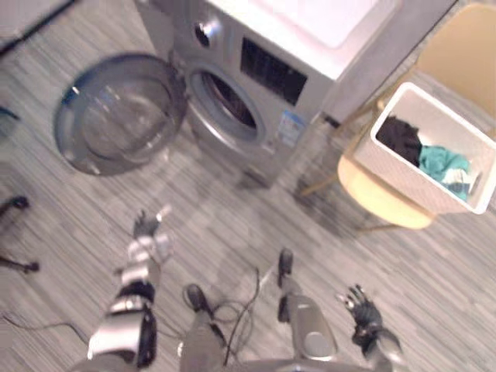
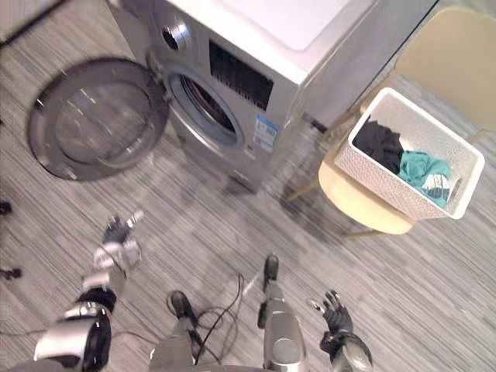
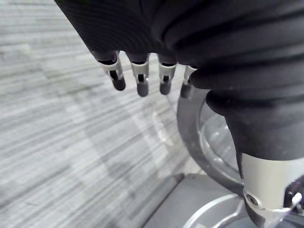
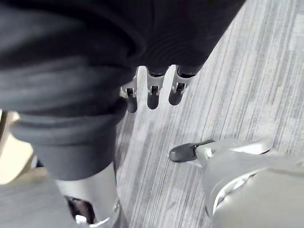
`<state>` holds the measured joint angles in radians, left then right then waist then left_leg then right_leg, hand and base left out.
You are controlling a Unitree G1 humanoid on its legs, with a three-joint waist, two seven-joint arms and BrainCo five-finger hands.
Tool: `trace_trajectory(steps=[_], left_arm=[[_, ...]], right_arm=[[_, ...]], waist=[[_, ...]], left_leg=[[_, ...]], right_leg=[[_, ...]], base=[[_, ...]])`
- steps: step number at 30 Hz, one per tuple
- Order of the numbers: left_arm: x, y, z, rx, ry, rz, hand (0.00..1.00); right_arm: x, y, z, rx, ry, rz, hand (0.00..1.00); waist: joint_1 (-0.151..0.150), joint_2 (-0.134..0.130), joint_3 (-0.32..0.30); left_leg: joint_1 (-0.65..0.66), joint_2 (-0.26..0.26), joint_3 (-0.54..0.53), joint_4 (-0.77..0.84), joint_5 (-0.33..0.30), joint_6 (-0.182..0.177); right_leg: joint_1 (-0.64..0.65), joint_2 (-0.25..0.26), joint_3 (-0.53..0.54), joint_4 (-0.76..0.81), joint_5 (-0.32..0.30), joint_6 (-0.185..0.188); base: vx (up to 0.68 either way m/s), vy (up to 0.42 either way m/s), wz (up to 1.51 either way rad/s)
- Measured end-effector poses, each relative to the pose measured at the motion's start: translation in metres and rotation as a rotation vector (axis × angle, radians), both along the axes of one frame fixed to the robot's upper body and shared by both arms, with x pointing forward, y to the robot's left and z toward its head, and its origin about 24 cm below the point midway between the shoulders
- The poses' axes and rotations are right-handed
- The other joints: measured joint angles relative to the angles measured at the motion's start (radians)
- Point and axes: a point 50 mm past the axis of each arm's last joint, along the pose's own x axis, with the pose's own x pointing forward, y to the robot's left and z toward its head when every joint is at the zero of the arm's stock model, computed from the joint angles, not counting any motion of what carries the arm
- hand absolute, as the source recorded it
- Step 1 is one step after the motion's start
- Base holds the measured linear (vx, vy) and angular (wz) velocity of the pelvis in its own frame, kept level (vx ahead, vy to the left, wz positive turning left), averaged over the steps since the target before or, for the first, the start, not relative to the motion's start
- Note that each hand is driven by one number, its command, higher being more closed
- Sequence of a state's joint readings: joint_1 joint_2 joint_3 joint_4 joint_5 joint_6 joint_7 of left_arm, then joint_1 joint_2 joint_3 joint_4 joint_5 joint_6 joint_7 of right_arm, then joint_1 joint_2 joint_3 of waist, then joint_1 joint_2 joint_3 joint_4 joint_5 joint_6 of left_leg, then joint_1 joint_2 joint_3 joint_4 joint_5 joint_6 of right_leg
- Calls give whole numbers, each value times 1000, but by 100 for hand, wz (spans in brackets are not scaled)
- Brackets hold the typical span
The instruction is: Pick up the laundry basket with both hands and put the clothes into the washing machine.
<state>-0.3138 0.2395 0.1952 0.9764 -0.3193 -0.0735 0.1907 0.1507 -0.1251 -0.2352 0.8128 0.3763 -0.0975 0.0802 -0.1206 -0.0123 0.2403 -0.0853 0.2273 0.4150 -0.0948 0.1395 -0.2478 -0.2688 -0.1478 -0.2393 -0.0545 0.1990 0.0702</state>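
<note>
The left hand [image 1: 146, 232] is hanging open and empty before the washing machine [image 1: 256, 77]. The right hand [image 1: 363, 312], fingers also loose and empty, is sitting nearer the laundry basket [image 1: 391, 172], which is resting on a chair [image 1: 376, 200] ahead to the right, well apart from both.

The floor [image 2: 434, 287] is grey with fine lighter and darker streaks. Ahead of the left hand [image 2: 118, 236], the washing machine [image 2: 232, 147] is silver-grey with a white top and a black panel. Its door [image 2: 97, 120] has a dark grey ring. Beyond the right hand [image 2: 335, 314], the white, finely perforated laundry basket [image 2: 380, 186] holds black and teal clothes [image 2: 422, 172] on a pale yellow chair [image 2: 356, 205].
</note>
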Motion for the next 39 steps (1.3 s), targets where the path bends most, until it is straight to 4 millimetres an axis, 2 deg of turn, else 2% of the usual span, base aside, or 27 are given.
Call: trace_trajectory(steps=[1, 4, 7, 9, 13, 15, 17, 18, 19, 20, 21, 22, 23, 24, 25, 26, 27, 28, 29, 30, 32, 33, 34, 35, 36, 39], left_arm=[[-22, -13, -21, -41, 70, -23, 0], [-56, -32, -50, -84, 188, -80, 0], [-82, -46, -68, -126, 283, -96, 0], [-107, -60, -82, -174, 356, -112, 0], [-145, -78, -97, -246, 464, -109, 0], [-153, -79, -100, -261, 488, -95, 0], [-155, -74, -100, -263, 491, -69, 0], [-162, -74, -102, -264, 509, -62, 0], [-173, -72, -104, -259, 536, -57, 0], [-178, -71, -105, -261, 549, -51, 0], [-182, -69, -105, -271, 557, -29, 0], [-178, -70, -105, -278, 539, -31, 0], [-177, -70, -104, -277, 536, -33, 0], [-177, -73, -105, -283, 534, -43, 0], [-175, -76, -104, -287, 530, -51, 0], [-175, -79, -104, -290, 525, -51, 0], [-173, -79, -104, -290, 517, -54, 0], [-172, -80, -103, -290, 509, -56, 0], [-172, -81, -104, -292, 509, -56, 0], [-173, -82, -104, -301, 508, -44, 0], [-166, -76, -102, -272, 496, -66, 0], [-162, -78, -101, -253, 494, -100, 0], [-160, -78, -100, -246, 493, -110, 0], [-152, -74, -98, -208, 489, -151, 0], [-150, -75, -98, -208, 485, -157, 0], [-131, -84, -93, -195, 450, -225, 0]], right_arm=[[-15, -4, -8, 1, 78, -42, 0], [-33, -7, -18, 15, 176, -78, 0], [-43, -7, -24, 25, 239, -119, 0], [-52, -9, -27, 33, 279, -163, 0], [-68, -6, -32, 58, 343, -231, 0], [-69, 0, -34, 78, 351, -233, 0], [-66, 4, -35, 88, 348, -221, 0], [-61, 5, -34, 88, 339, -208, 0], [-58, 6, -34, 86, 333, -199, 0], [-56, 5, -34, 84, 328, -198, 0], [-52, 4, -33, 84, 312, -208, 0], [-49, 2, -32, 81, 301, -216, 0], [-45, 0, -31, 76, 292, -214, 0], [-40, -5, -29, 63, 280, -210, 0], [-36, -11, -26, 44, 277, -213, 0], [-35, -15, -26, 33, 285, -217, 0], [-32, -15, -25, 33, 279, -214, 0], [-32, -13, -25, 37, 274, -215, 0], [-32, -15, -25, 33, 272, -215, 0], [-32, -8, -27, 48, 271, -214, 0], [-42, 4, -32, 84, 298, -229, 0], [-50, 6, -34, 96, 314, -253, 0], [-54, 7, -34, 103, 318, -269, 0], [-57, 12, -36, 120, 325, -279, 0], [-57, 13, -36, 121, 324, -280, 0], [-68, 13, -37, 135, 336, -332, 0]], waist=[[4, 20, -38], [26, 42, -85], [23, 50, -101], [23, 50, -123], [20, 49, -164], [21, 41, -170], [24, 44, -171], [25, 63, -167], [28, 70, -176], [33, 70, -177], [47, 76, -181], [55, 66, -175], [57, 62, -169], [70, 76, -164], [81, 84, -159], [85, 91, -156], [86, 94, -154], [87, 103, -150], [89, 120, -147], [99, 122, -142], [77, 87, -158], [76, 72, -167], [76, 63, -174], [76, 40, -187], [75, 39, -188], [43, 61, -179]], left_leg=[[16, -1, -4, 0, -8, 5], [43, -3, -7, -1, -16, 8], [77, -3, -23, -1, -18, 6], [109, -3, -31, -1, -27, 6], [147, -1, -54, 0, -36, 15], [143, 8, -58, 62, -80, 72], [127, 41, -55, 159, -151, 104], [131, 73, -45, 233, -207, 156], [134, 111, -25, 301, -246, 212], [131, 124, -17, 349, -250, 232], [103, 143, 11, 477, -214, 299], [46, 156, -10, 606, -150, 332], [16, 155, -42, 666, -127, 299], [-14, 99, -98, 735, -207, 198], [-25, 30, -131, 738, -259, 182], [-29, -54, -165, 697, -304, 185], [-21, -99, -172, 621, -314, 191], [1, -130, -205, 493, -314, 190], [12, -126, -229, 426, -320, 188], [18, -111, -202, 399, -335, 227], [74, -108, -119, 278, -327, 204], [108, -121, -74, 192, -311, 186], [114, -130, -57, 162, -309, 181], [112, -149, -31, 126, -288, 177], [116, -148, -30, 125, -287, 178], [129, -127, 11, 135, -257, 185]], right_leg=[[20, -3, -6, 0, -12, 4], [50, -5, -11, -2, -22, 16], [100, -7, -29, -11, -25, 19], [143, -7, -39, -25, -26, 20], [207, -6, -64, -40, -35, 23], [237, -7, -75, -38, -47, 21], [261, 9, -69, -37, -55, 13], [284, 32, -53, -35, -67, 0], [286, 62, -21, -29, -86, -10], [286, 74, 1, -28, -95, -11], [286, 73, 45, -24, -96, -15], [280, 73, 100, -13, -102, -24], [281, 71, 123, -6, -101, -29], [271, 63, 190, 14, -105, -38], [261, 52, 242, 22, -110, -45], [259, 56, 297, 21, -111, -45], [255, 68, 332, 20, -111, -45], [243, 104, 374, 14, -111, -45], [246, 136, 393, 8, -110, -44], [253, 165, 434, -5, -93, -32], [226, 176, 464, 86, -106, -20], [214, 176, 484, 113, -135, -29], [215, 174, 497, 103, -142, -37], [207, 166, 523, 58, -158, -37], [204, 168, 527, 55, -156, -36], [170, 205, 544, 93, -172, -40]], base=[[2, 32, 12], [11, 19, 6], [7, 6, 16], [9, 6, 10], [25, 1, 17], [15, 0, 21], [1, -21, -13], [8, -68, -53], [3, -73, -67], [22, -65, -88], [13, -125, -92], [19, -108, -88], [54, -75, -89], [54, 58, -95], [49, 112, -128], [-18, 149, -131], [-56, 174, -149], [-76, 149, -132], [-107, 140, -146], [-8, 90, -129], [109, 81, -110], [144, 91, -81], [214, 102, -124], [170, 50, -93], [169, 27, -87], [173, -2, -61]])
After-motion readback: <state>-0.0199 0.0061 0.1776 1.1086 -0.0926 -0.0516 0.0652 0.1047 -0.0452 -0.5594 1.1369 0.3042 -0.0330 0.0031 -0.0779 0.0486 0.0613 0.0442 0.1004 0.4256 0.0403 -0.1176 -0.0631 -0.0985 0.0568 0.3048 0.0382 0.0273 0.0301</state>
